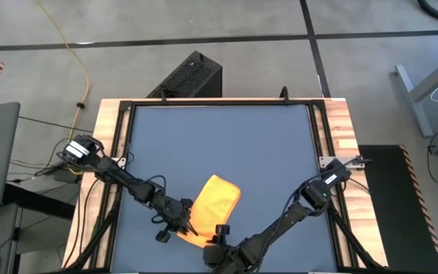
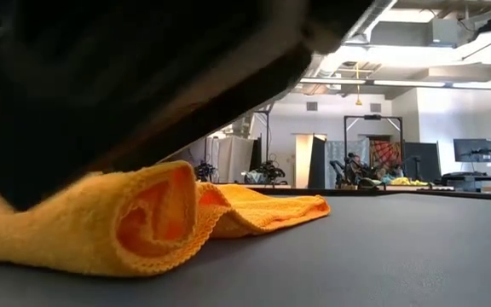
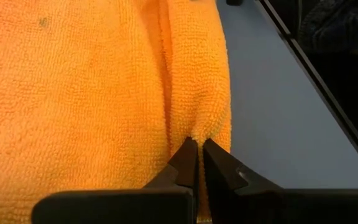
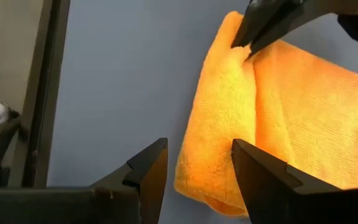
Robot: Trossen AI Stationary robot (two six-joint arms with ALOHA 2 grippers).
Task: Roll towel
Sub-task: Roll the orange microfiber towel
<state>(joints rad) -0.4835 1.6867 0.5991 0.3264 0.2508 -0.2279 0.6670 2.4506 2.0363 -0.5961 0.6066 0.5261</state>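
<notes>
The yellow towel [image 1: 217, 199] lies on the dark blue table [image 1: 226, 137] near its front edge. One side is rolled up into a thick roll [image 2: 156, 223] and the rest lies flat [image 2: 271, 209]. My left gripper [image 3: 197, 149] reaches in from the left and is shut on the towel at the roll. My right gripper [image 4: 197, 168] reaches in from the right, low over the table. It stands open just short of the roll's other end [image 4: 210, 186], and I see no touch there. My left gripper pinches a small ridge of cloth [image 3: 194, 132] between its two fingertips, at the crease where the roll meets the flat part, near one end of the roll [image 4: 238, 46]. The fingers slant down from the table's left. The towel lies on the table.
The table's black frame rail [image 4: 48, 93] runs close by my right gripper at the front edge. Bare blue tabletop stretches from the towel toward the far edge. A black box [image 1: 190, 76] stands on the floor beyond the far edge.
</notes>
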